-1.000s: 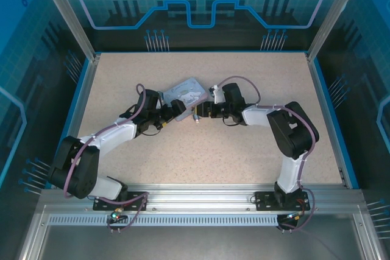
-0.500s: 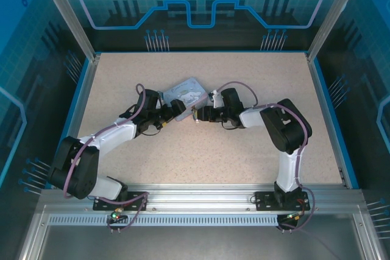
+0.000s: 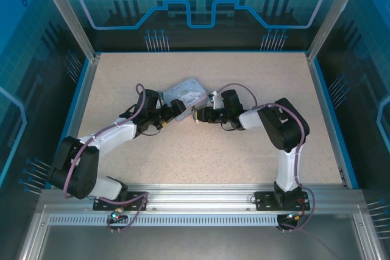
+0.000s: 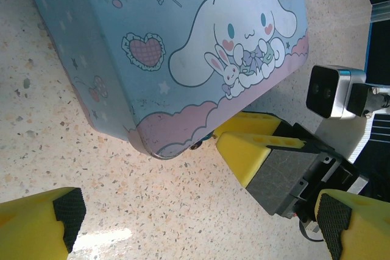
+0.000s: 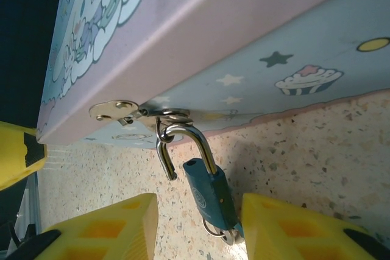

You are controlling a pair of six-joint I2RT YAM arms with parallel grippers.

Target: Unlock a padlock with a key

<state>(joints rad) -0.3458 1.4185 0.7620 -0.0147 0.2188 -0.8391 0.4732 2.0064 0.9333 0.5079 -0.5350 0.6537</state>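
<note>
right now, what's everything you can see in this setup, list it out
table: 1, speckled beige, under everything
box: 1, pale blue and pink with cartoon prints, near the table's middle
clasp: 1, brass-coloured, on the box's edge
padlock: 1, blue body with silver shackle, hanging from the clasp
ring: 1, small, silver, at the padlock's lower end
left arm: 1, white and black, jaws open beside the box
right arm: 1, white and black, jaws open either side of the padlock

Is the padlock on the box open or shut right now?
Open: on the padlock, the shackle's end hangs free outside the blue body, though looped through the box latch ring.
</note>
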